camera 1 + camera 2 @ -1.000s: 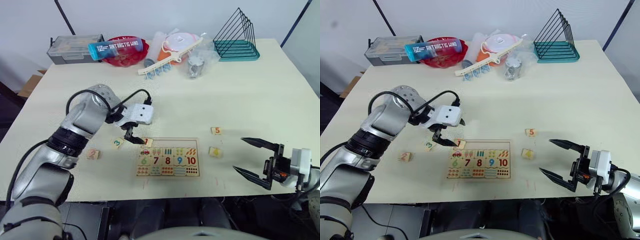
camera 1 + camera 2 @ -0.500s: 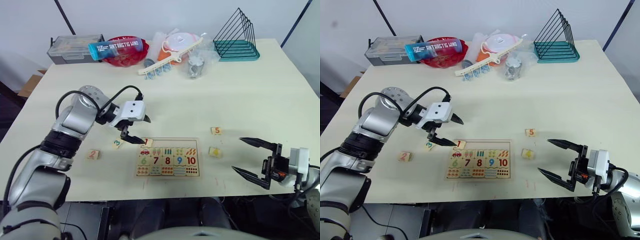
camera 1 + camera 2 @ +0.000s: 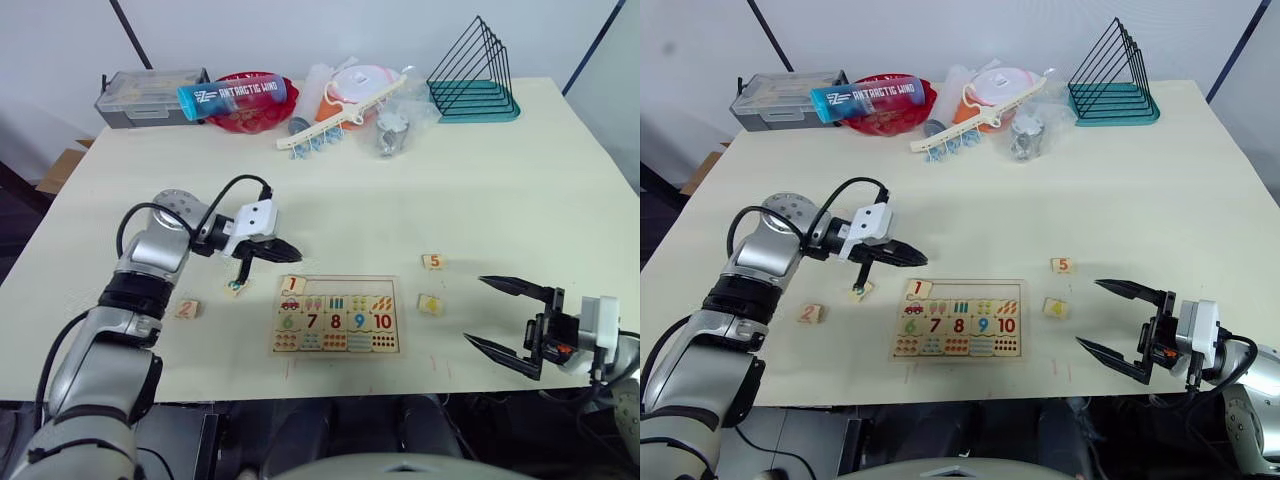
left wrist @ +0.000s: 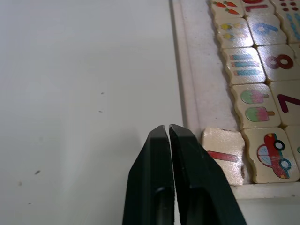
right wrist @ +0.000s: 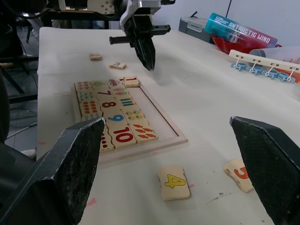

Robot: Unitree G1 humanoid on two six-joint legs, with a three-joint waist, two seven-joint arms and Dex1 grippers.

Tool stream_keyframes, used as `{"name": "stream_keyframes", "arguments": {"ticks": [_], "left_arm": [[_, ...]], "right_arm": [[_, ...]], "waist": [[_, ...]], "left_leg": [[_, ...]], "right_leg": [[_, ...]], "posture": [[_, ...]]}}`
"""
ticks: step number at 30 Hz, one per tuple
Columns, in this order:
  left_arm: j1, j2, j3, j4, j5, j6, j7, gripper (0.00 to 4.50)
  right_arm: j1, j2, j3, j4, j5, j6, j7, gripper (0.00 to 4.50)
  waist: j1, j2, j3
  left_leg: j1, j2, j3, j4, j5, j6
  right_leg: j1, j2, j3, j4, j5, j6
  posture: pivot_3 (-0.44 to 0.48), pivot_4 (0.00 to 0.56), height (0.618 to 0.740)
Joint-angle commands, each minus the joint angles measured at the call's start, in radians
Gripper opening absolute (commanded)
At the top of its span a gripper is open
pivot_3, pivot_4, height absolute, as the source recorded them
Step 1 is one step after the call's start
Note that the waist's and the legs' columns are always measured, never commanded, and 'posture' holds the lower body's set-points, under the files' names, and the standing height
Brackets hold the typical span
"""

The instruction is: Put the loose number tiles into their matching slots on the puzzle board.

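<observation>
The puzzle board lies near the table's front edge, with the pieces 6 to 10 in place. Tile 1 rests in the top-left slot, seemingly a little askew. My left gripper hovers just behind and left of that corner, shut and holding nothing. Tile 3 and tile 2 lie left of the board. Tile 5 and tile 4 lie to its right. My right gripper stands open right of tile 4, low over the table's front edge.
Along the back of the table are a grey box, a red bowl with a blue bottle across it, a peg hanger, plastic wrapping and a teal wire rack. The table's front edge runs just below the board.
My left gripper has turned beside tile 1 and its open fingers have shut. Tile 1 stays at the board's corner. The right arm has hardly moved.
</observation>
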Motion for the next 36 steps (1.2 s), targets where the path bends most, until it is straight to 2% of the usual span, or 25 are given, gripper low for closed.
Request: {"name": "stream_keyframes", "arguments": {"ticks": [1, 9, 36], "left_arm": [[0.011, -0.003, -0.002, 0.011, 0.007, -0.043, -0.02, 0.04], [0.023, -0.006, -0.009, 0.046, 0.034, -0.093, -0.026, 0.04], [0.038, 0.001, 0.003, 0.046, 0.028, -0.111, -0.044, 0.04]], "right_arm": [[0.002, -0.011, -0.028, -0.013, 0.023, -0.004, 0.0, 4.5], [0.01, -0.011, -0.028, -0.017, 0.021, -0.006, -0.006, 4.5], [0.009, -0.015, -0.022, -0.02, 0.022, -0.005, -0.009, 4.5]], "waist": [[0.0, 0.0, 0.0], [0.001, 0.0, 0.0], [0.0, 0.0, 0.0]], "left_leg": [[0.0, 0.0, 0.0, 0.0, 0.0, 0.0], [-0.001, 0.0, 0.001, 0.0, 0.0, 0.0], [-0.001, 0.0, 0.001, 0.0, 0.0, 0.0]], "right_leg": [[0.0, 0.0, -0.001, 0.0, 0.0, 0.0], [0.0, 0.001, -0.01, 0.0, 0.0, -0.001], [0.0, 0.001, -0.011, 0.0, 0.0, -0.002]], "posture": [[0.0, 0.15, 0.74], [0.0, 0.15, 0.74], [0.0, 0.15, 0.74]]}}
